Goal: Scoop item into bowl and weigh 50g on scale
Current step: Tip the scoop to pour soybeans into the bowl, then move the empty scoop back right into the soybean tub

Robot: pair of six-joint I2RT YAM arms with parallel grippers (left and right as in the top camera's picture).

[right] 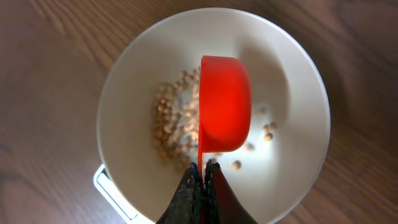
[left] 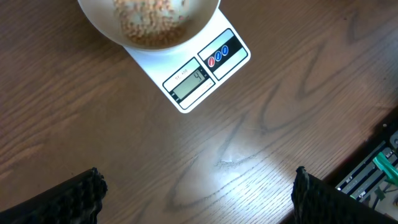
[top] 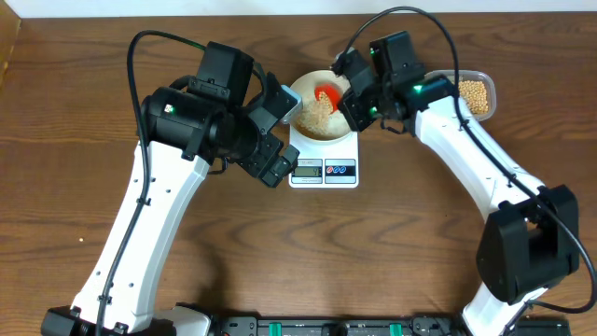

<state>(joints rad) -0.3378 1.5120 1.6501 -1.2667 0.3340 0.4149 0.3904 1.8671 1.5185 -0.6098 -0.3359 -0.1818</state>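
The white bowl (top: 322, 114) stands on the white scale (top: 324, 170) at the table's back middle, with a heap of pale-tan beans (top: 315, 116) in it. My right gripper (right: 204, 167) is shut on the handle of a red scoop (right: 224, 112), held tipped on its side over the bowl (right: 134, 87) above the beans (right: 171, 124). My left gripper (left: 196, 193) is open and empty over bare wood to the left of the scale (left: 199, 78), whose grey display is lit. The bowl's rim (left: 102, 28) and beans (left: 149, 18) show at the top of the left wrist view.
A clear plastic tub (top: 485, 79) holding more beans (top: 475, 95) stands at the back right, beside the right arm. Black rails with green clips (left: 379, 168) run along the table's front edge.
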